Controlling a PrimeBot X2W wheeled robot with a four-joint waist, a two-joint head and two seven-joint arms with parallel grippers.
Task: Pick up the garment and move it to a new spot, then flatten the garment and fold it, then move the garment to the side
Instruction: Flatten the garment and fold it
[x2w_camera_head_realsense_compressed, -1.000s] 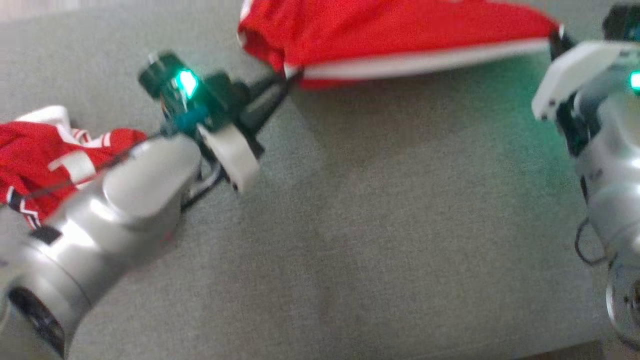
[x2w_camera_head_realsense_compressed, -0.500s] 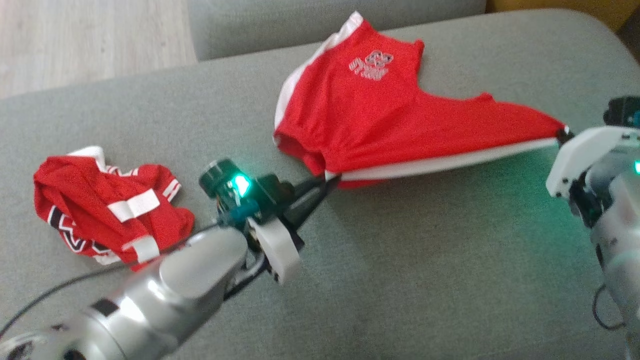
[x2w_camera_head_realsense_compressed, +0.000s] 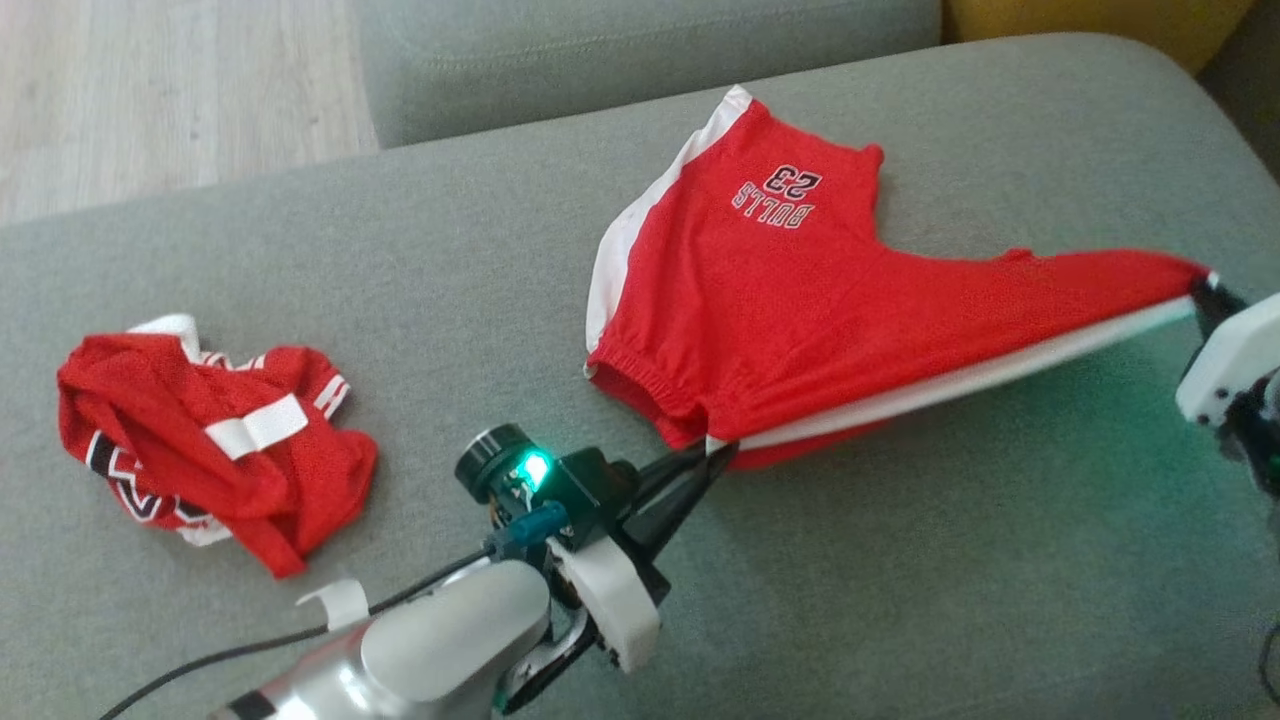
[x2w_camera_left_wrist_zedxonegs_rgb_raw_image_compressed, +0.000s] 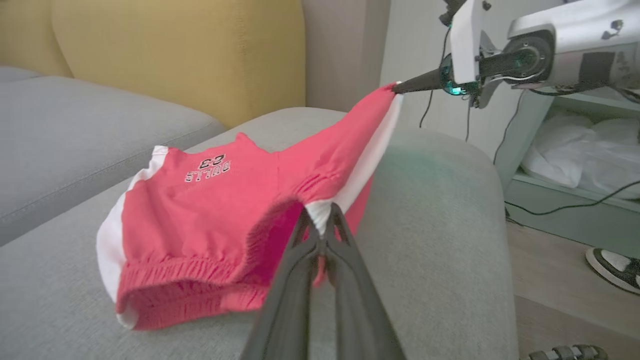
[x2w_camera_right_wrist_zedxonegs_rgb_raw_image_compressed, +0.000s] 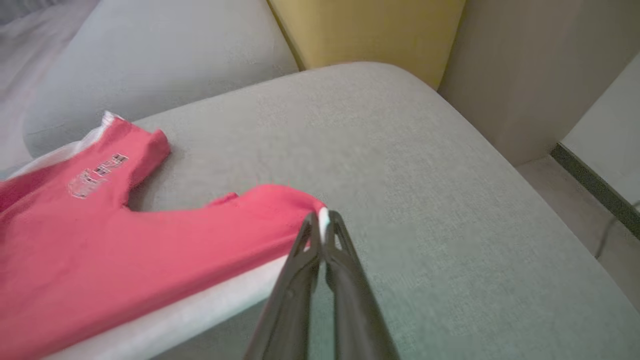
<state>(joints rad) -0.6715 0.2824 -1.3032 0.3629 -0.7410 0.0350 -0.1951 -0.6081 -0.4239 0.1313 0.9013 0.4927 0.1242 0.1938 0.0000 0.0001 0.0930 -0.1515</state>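
Grey sofa upholstery (x2w_camera_head_realsense_compressed: 900, 560) forms the work surface, and wooden floor (x2w_camera_head_realsense_compressed: 150, 90) is seen beyond it at 11 o'clock in the head view. The two fingers of the left gripper (x2w_camera_left_wrist_zedxonegs_rgb_raw_image_compressed: 320, 220) are pressed together on the waistband corner of the red shorts (x2w_camera_head_realsense_compressed: 780, 300), where the white side stripe ends; this grip is seen at about 6 o'clock in the head view. The right gripper (x2w_camera_right_wrist_zedxonegs_rgb_raw_image_compressed: 323, 222) is likewise clamped tight, on the far end of the same stripe at 3 o'clock. Between the two grips the white-striped edge is drawn taut and raised off the cushion. The rest of the shorts is spread on the sofa toward 12 o'clock, with the "BULLS 23" print uppermost. A second red garment (x2w_camera_head_realsense_compressed: 210, 440) is seen crumpled at 9 o'clock, well apart. A yellow cushion (x2w_camera_left_wrist_zedxonegs_rgb_raw_image_compressed: 175, 50) is seen behind the sofa in the left wrist view.
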